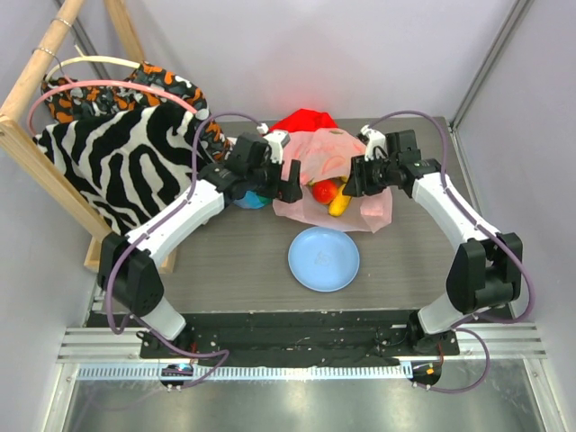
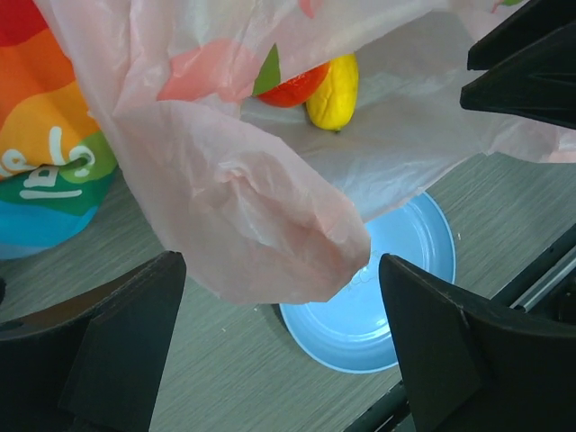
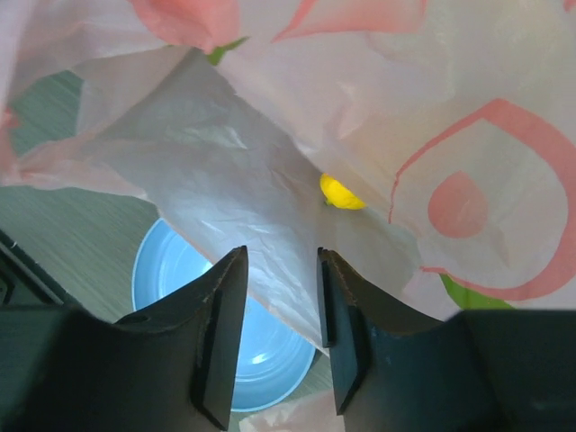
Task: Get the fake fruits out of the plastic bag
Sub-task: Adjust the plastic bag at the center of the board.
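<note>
The pink translucent plastic bag (image 1: pixel 335 155) lies at mid-table, its mouth lifted toward me. Inside it show a yellow fake fruit (image 1: pixel 339 204) and an orange-red one (image 1: pixel 324 190). My left gripper (image 1: pixel 290 183) is at the bag's left edge and stands wide open. A loose fold of the bag (image 2: pixel 243 207) hangs over the gap, touching neither finger. The yellow fruit (image 2: pixel 332 90) and the orange-red fruit (image 2: pixel 292 88) lie beyond it. My right gripper (image 1: pixel 353 177) is at the bag's right side. Its jaws (image 3: pixel 281 256) stand apart with the bag's film (image 3: pixel 270 153) running into the gap. The yellow fruit (image 3: pixel 340 192) shows past them.
A light-blue plate (image 1: pixel 324 259) sits just in front of the bag. A rainbow-striped cloth (image 2: pixel 45 153) lies left of the bag, a red cloth (image 1: pixel 306 119) behind it. A zebra-print cloth (image 1: pixel 117 153) hangs on a wooden rack at the far left.
</note>
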{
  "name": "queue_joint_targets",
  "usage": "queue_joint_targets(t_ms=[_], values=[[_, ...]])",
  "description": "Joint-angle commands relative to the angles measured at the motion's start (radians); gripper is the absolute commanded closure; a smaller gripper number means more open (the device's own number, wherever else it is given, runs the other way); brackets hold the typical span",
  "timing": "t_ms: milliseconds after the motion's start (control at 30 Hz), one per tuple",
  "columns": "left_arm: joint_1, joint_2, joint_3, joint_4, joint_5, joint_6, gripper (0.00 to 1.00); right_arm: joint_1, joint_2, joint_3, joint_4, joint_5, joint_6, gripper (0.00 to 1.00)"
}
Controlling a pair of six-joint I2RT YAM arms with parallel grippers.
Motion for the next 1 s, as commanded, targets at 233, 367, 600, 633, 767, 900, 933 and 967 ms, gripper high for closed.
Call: queue_joint_targets(t_ms=[233, 367, 600, 633, 767, 900, 933, 967], values=[[0.019, 0.163, 0.124, 0.001, 0.106, -0.024, 1.0, -0.07, 0.151, 0.107, 0.089, 0.251, 0.135, 0.45], [0.028, 0.08, 0.068, 0.035, 0.085, 0.011, 1.0, -0.11, 0.22, 0.165, 0.135, 0.393, 0.123, 0.4], [0.03, 0.023, 0.107, 0.106, 0.072, 0.03, 1.0, -0.135, 0.24, 0.263, 0.187, 0.436, 0.094, 0.36], [0.03, 0.024, 0.123, 0.107, 0.079, 0.028, 1.0, -0.13, 0.233, 0.273, 0.186, 0.406, 0.1, 0.36], [0.029, 0.04, 0.181, 0.11, 0.143, 0.022, 1.0, -0.061, 0.155, 0.288, 0.172, 0.244, 0.037, 0.39], [0.027, 0.053, 0.192, 0.115, 0.152, 0.007, 1.0, 0.031, 0.063, 0.233, 0.137, 0.08, -0.073, 0.44], [0.027, 0.054, 0.186, 0.116, 0.152, 0.004, 1.0, 0.063, 0.041, 0.216, 0.137, 0.075, -0.086, 0.44], [0.028, 0.054, 0.181, 0.116, 0.151, 0.002, 1.0, 0.075, 0.038, 0.201, 0.132, 0.072, -0.095, 0.45]])
